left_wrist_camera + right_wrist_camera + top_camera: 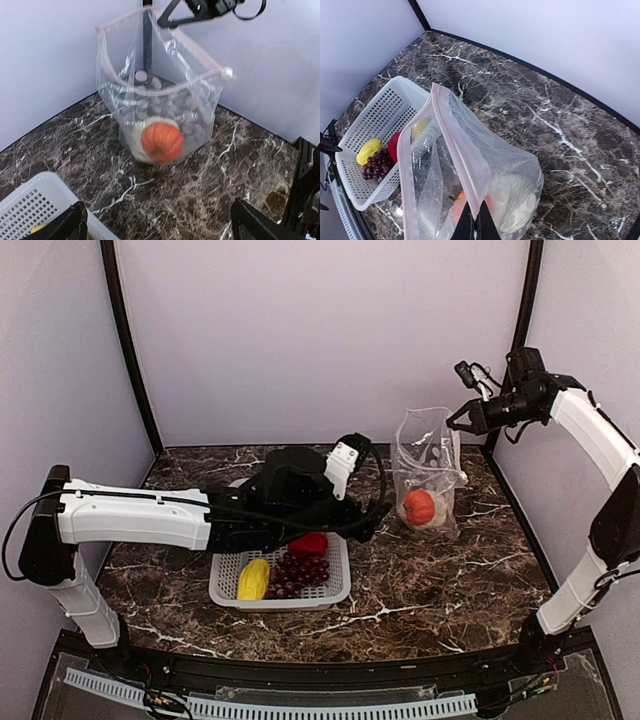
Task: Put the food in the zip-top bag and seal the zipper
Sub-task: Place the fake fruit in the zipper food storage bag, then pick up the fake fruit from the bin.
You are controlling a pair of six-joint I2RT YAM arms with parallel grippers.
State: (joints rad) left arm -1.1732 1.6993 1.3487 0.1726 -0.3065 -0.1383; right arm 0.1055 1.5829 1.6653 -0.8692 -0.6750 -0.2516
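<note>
Top external view shows the right gripper (458,420) clamped on the rim of the zip-top bag (428,475), apparently holding it open for the wide-apart left gripper (160,227) beside it.

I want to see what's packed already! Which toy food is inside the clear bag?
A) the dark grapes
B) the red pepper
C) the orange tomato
C: the orange tomato sits at the bottom of the zip-top bag, while the grapes and red pepper lie in the basket.

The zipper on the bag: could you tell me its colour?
The zipper is pale whitish-pink, clearest in the right wrist view.
</note>
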